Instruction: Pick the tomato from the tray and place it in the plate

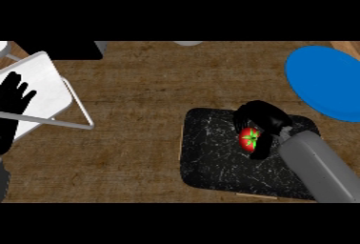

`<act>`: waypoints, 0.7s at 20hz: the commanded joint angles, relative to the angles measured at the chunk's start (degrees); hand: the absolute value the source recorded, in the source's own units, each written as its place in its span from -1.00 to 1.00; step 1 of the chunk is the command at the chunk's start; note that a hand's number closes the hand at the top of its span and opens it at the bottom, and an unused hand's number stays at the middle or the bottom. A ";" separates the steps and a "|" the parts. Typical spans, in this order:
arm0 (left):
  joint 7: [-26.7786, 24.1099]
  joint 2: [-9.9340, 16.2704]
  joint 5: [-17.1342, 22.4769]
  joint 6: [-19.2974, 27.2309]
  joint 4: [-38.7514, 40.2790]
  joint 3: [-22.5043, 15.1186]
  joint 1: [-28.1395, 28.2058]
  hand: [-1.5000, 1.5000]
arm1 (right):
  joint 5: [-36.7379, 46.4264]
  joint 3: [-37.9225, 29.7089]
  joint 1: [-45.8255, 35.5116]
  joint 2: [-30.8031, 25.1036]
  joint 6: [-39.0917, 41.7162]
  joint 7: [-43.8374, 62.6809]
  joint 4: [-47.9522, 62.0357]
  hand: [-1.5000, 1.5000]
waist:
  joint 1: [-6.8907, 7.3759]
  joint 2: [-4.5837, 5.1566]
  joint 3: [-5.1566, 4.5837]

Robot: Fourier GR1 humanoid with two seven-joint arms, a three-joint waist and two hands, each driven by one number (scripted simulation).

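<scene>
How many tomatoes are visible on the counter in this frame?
1. The single tomato sits over the black tray, with the right hand curled round it. The hand covers part of the tray, so anything beneath it cannot be ruled out.

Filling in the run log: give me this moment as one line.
phase: grasp | right hand: curled round tomato | tomato: over tray | plate: no tomato | left hand: open, resting at left
</scene>
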 commanded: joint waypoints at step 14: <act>0.84 -5.61 -3.28 -2.37 1.66 -6.82 -0.48 0.00 | 7.50 -9.62 -9.92 5.39 -21.65 10.90 3.82 1.00 | -2.39 1.07 -0.50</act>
